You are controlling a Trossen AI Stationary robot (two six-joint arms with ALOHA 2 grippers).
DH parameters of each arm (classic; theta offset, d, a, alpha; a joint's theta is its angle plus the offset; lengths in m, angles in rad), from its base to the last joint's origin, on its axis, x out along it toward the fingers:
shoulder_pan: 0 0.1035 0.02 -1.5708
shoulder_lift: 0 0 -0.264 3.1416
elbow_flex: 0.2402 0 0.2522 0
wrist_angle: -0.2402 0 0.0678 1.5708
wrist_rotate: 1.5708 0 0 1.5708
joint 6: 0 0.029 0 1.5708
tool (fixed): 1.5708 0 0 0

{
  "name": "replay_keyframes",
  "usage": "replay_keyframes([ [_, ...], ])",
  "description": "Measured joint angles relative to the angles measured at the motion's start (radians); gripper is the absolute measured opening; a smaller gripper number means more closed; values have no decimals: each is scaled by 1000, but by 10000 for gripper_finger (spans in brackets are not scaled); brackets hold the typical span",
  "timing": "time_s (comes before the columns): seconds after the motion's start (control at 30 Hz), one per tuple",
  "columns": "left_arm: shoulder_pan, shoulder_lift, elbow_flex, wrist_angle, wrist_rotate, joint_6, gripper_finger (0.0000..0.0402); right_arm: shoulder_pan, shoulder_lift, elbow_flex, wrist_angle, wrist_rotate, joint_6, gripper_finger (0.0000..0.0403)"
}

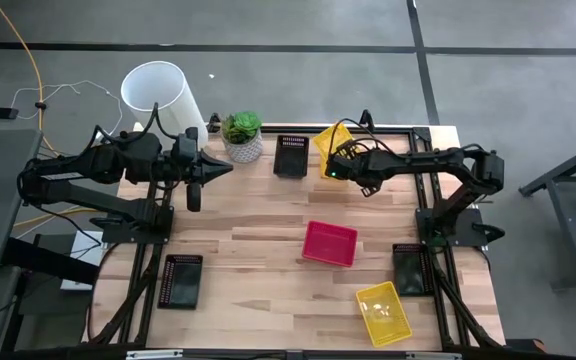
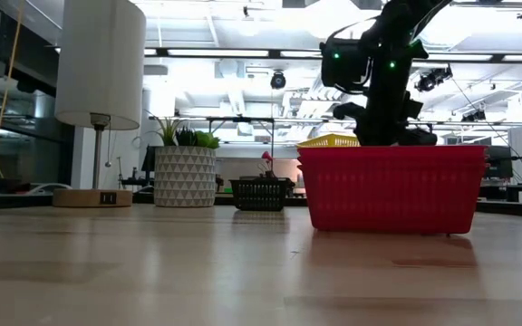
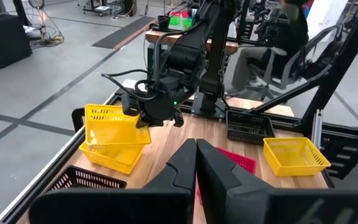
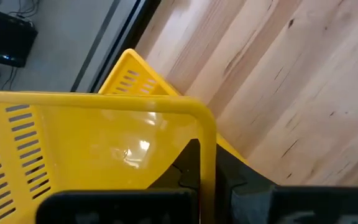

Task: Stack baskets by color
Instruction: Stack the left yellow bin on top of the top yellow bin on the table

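We have the right gripper (image 3: 160, 112) pinching a yellow basket (image 3: 114, 124) by its rim, tilted over a second yellow basket (image 3: 110, 157) at the table's far edge. We judge it light, stiff, slick perforated plastic; the rim suits gripping. Left gripper (image 1: 196, 180) pressed together, idle.

Yellow basket in my right pincer (image 3: 143, 113): held tilted at the desk's (image 1: 268, 250) far edge, clamped by its rim, directly over a second yellow basket (image 3: 114, 157) lying flat there. Third yellow basket (image 1: 383, 312): upright, open side up, at the near right corner, skewed to the edges. Pink-red basket (image 1: 329, 243): mid-desk, slightly right, open side up. Black baskets: one at the far edge (image 1: 291, 156), just beside the yellow pair; one at the right edge (image 1: 411, 268); one at the near left (image 1: 181, 281). All have perforated sides.
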Motion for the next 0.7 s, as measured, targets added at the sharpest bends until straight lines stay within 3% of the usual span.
replay_keyframes([
  [0.23, 0, 0, 0, 0, -2, -1, 0, -8, 0, 0, -21, -15, -40, 0],
  [0.37, 0, 0, 0, 0, -2, -16, 0, -37, 0, 0, -74, -90, -193, 0],
  [0.7, 0, 0, 0, 0, -11, -58, 0, -108, -78, -1, -125, -108, -587, 0],
])
